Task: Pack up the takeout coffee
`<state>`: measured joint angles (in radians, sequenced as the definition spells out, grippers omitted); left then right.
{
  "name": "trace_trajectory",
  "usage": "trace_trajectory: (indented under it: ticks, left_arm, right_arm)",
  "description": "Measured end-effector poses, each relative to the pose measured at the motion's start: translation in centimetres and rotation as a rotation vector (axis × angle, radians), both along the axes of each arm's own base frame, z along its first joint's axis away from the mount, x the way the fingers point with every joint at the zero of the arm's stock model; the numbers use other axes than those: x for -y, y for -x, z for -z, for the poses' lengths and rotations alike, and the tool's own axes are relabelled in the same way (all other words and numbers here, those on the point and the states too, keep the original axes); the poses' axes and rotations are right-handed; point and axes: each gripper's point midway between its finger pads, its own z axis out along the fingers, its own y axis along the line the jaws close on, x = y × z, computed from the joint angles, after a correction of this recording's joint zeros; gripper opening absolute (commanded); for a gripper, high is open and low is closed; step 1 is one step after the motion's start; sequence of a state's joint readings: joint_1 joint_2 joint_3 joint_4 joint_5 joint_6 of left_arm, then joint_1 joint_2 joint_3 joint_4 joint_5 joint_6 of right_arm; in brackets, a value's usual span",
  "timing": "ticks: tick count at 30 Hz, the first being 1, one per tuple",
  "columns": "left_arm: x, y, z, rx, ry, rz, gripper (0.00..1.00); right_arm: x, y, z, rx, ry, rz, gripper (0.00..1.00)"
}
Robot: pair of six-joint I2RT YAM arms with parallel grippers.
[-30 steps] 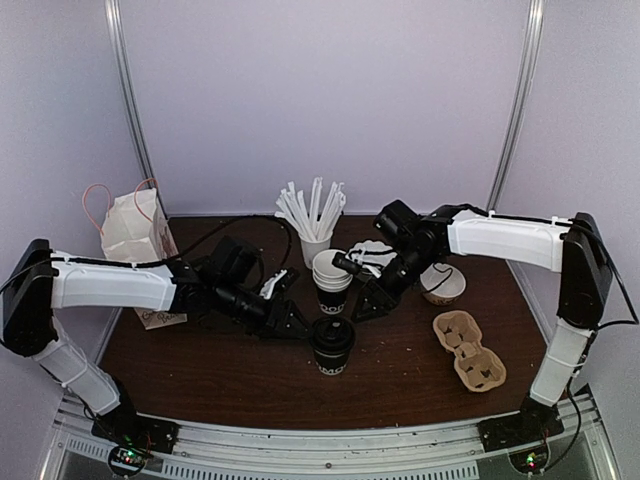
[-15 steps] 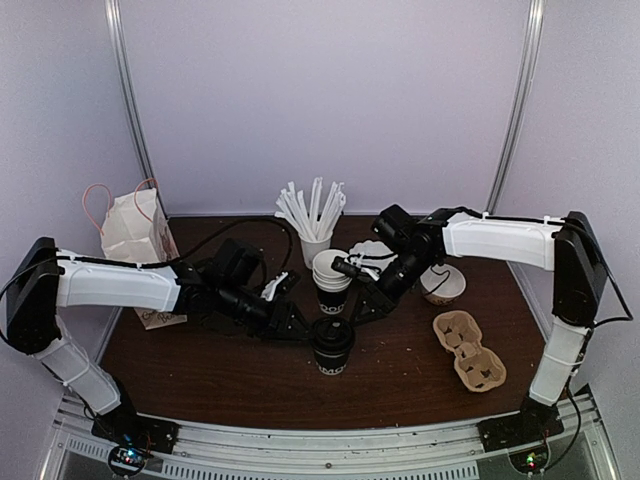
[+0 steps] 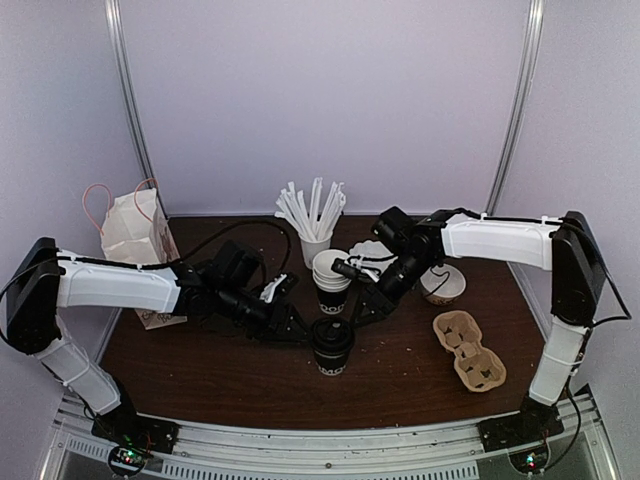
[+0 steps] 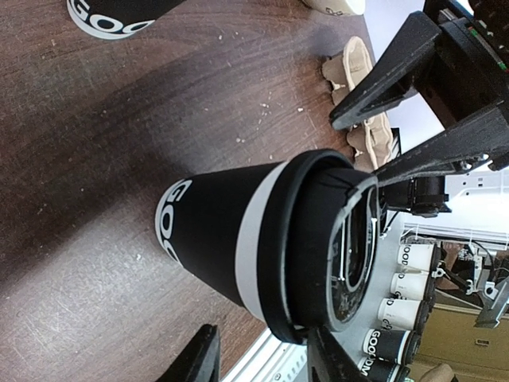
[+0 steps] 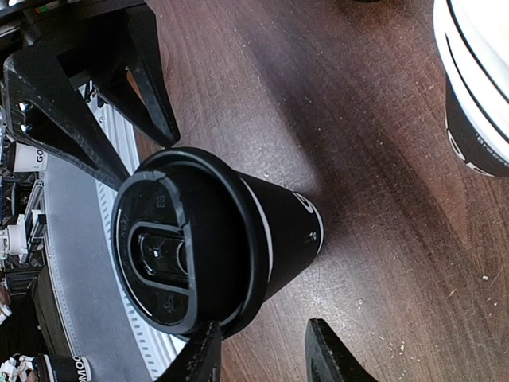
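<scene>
The takeout coffee (image 3: 332, 346), a black cup with white lettering and a black lid, stands upright on the brown table between the two arms. My left gripper (image 3: 297, 326) is just left of it and open. In the left wrist view the cup (image 4: 238, 239) fills the middle, its lid rim close above my left gripper (image 4: 266, 360), not clamped. My right gripper (image 3: 363, 305) hangs behind and to the right of the cup, also open. The right wrist view shows the lid (image 5: 179, 239) from above, with the right gripper (image 5: 258, 354) straddling bare table beside it.
Stacked paper cups (image 3: 331, 272) stand right behind the coffee. A cup of white straws (image 3: 313, 218) is at the back. A white paper bag (image 3: 133, 232) stands far left. A cream bowl (image 3: 443, 286) and a cardboard cup carrier (image 3: 468, 350) lie on the right.
My left gripper's jaws have narrowed a little next to the cup. The right gripper has edged slightly towards the cup. The cup has stayed in place.
</scene>
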<state>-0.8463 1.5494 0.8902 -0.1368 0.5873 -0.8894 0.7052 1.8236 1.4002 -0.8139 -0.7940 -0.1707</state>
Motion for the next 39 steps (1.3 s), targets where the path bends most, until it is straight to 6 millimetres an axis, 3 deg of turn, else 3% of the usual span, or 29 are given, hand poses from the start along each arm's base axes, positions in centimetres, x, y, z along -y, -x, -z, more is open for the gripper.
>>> trace_trajectory:
  ticks: [13,29,39]
  left_arm:
    - [0.1,-0.2,0.8,-0.039,-0.002,0.004,0.36]
    - [-0.1,0.3,2.9,-0.222,-0.047,0.116,0.35]
    - [-0.3,-0.6,1.2,-0.042,-0.147,0.104,0.42]
  right_arm:
    - [-0.1,0.1,0.7,-0.055,-0.006,0.007,0.42]
    - [0.0,0.0,1.4,-0.116,0.019,0.017,0.41]
    - [0.2,-0.1,0.9,-0.08,0.031,0.009,0.43]
